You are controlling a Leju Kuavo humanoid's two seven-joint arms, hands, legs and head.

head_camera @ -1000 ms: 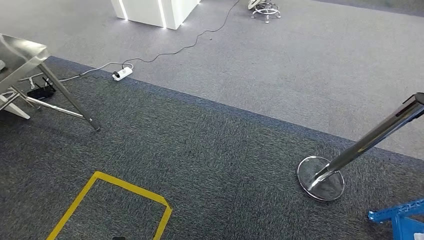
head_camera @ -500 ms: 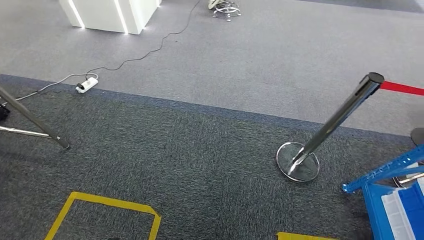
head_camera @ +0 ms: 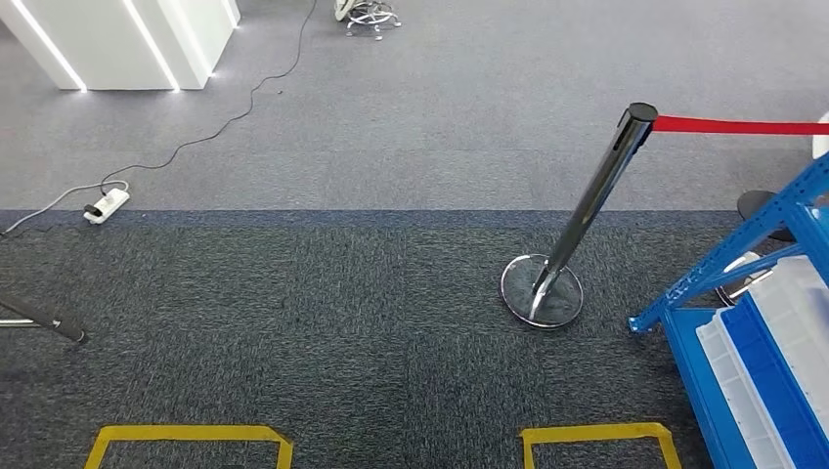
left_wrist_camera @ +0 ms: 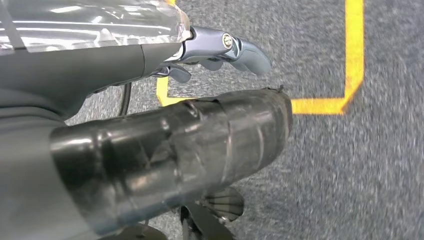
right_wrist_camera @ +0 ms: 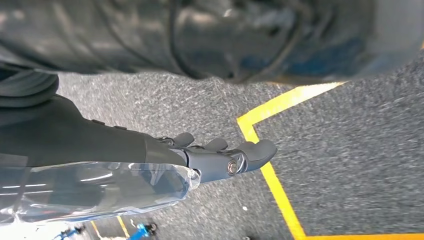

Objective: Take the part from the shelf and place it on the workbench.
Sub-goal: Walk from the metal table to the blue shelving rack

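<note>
The blue metal shelf [head_camera: 728, 259] stands at the right of the head view, ahead and to the right of where the arms hang. It carries white and blue plastic bins [head_camera: 772, 362]. The part itself cannot be made out; presumably it lies in or near those bins.

Left hand [left_wrist_camera: 220, 50]: hanging beside the body over dark grey carpet [head_camera: 342, 322], grey fingers loosely curled, nothing in them. Yellow floor tape [left_wrist_camera: 350, 60] lies below and beyond it. Right hand [right_wrist_camera: 225, 155]: likewise hanging, fingers lightly bent and empty, above another corner of yellow tape [right_wrist_camera: 270, 165].

Outward from the shelf: a chrome stanchion post [head_camera: 596, 210] with round base and red belt [head_camera: 733, 125] stands just left of the shelf's corner. Further off, a white power strip [head_camera: 106, 205] with a trailing cable, and a white lit plinth [head_camera: 127, 39] on the lighter carpet. A thin metal leg [head_camera: 39, 320] enters at the far left; the surface it may belong to cannot be judged.

Judgement: step in hand is the approach to the shelf, task early, nothing picked. To do it well, square the body to the shelf before reaching, keep clear of the stanchion base and belt, and stop only when the bins sit centrally ahead, so that the right hand, the nearer one, can reach in without a sideways stretch.
</note>
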